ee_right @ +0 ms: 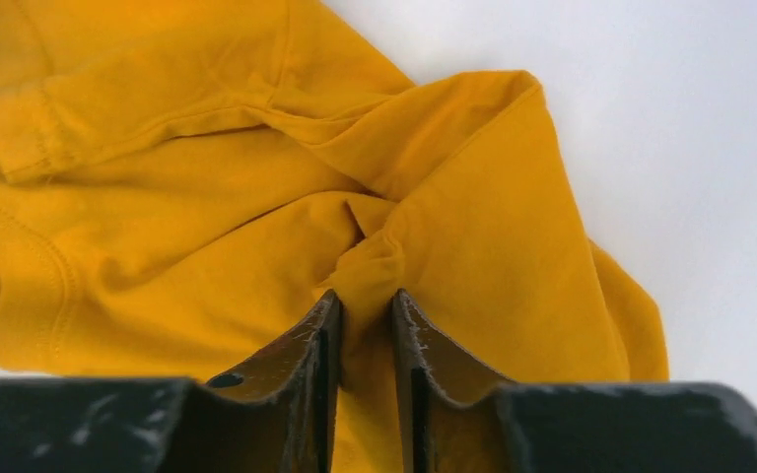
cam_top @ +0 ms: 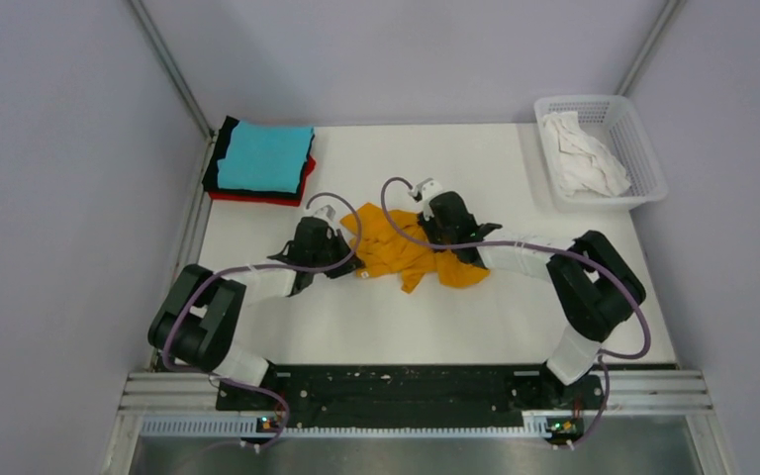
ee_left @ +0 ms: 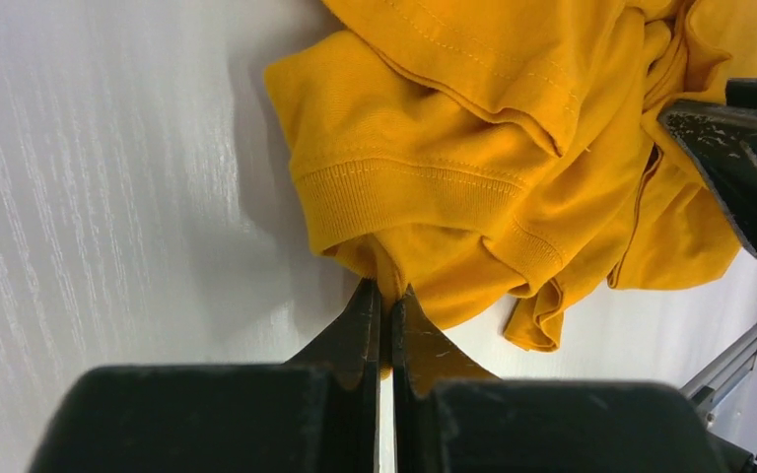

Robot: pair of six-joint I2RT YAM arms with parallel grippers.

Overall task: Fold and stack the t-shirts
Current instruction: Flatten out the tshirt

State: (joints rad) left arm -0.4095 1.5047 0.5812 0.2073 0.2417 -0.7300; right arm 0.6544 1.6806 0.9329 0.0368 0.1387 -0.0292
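Note:
A crumpled orange-yellow t-shirt [cam_top: 406, 255] lies in the middle of the table. My left gripper [cam_top: 341, 242] is at its left edge, shut on a pinch of the cloth near the ribbed collar [ee_left: 409, 187]. My right gripper [cam_top: 435, 220] is on its far right part, closing on a raised fold of the shirt [ee_right: 370, 266]. A folded stack sits at the far left corner: cyan shirt [cam_top: 265, 156] on top, red [cam_top: 257, 198] and black [cam_top: 220, 153] edges under it. A white shirt [cam_top: 582, 153] lies bunched in the basket.
The white plastic mesh basket [cam_top: 645, 148] stands at the far right corner, partly over the table edge. Grey walls enclose the table on three sides. The right gripper's finger [ee_left: 739, 163] shows at the right of the left wrist view.

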